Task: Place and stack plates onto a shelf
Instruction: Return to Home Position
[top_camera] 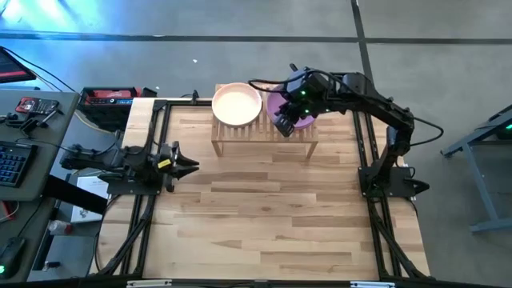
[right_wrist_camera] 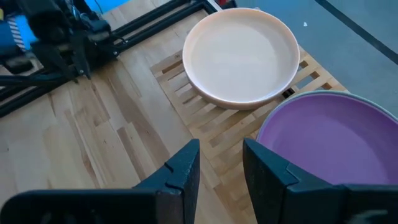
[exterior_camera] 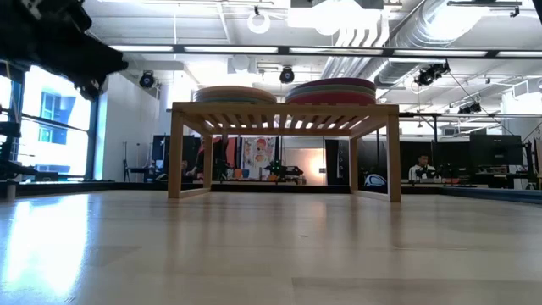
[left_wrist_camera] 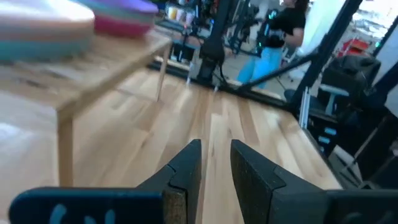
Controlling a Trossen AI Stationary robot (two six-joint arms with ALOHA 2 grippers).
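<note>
Pale wood tabletop: plank surface between dark rails, seen whole only in the high view.

Right arm: rises from the table's right side and reaches toward the far edge, over the shelf.

Left arm: is raised over the table's left side. The right wrist view also catches it beyond the shelf.

Shelf: slatted bamboo rack at the middle of the far edge. Its 4 short legs and open underside show best in the low view.

Plates: 2 stacks side by side on the shelf top, left stack and right stack. The low and left wrist views show their layered rims, with several plates in each; the count cannot be told. From above only the top plates show: a peach plate on the left and a purple plate on the right. They sit just beside each other; whether they touch cannot be told.

Right gripper: hangs above the shelf's right half, by the purple plate's rim. Its fingers are a narrow gap apart and hold nothing.

Left gripper: well above the table's left part, pointing toward the centre, well apart from the shelf. Its fingers are a narrow gap apart and hold nothing.
</note>
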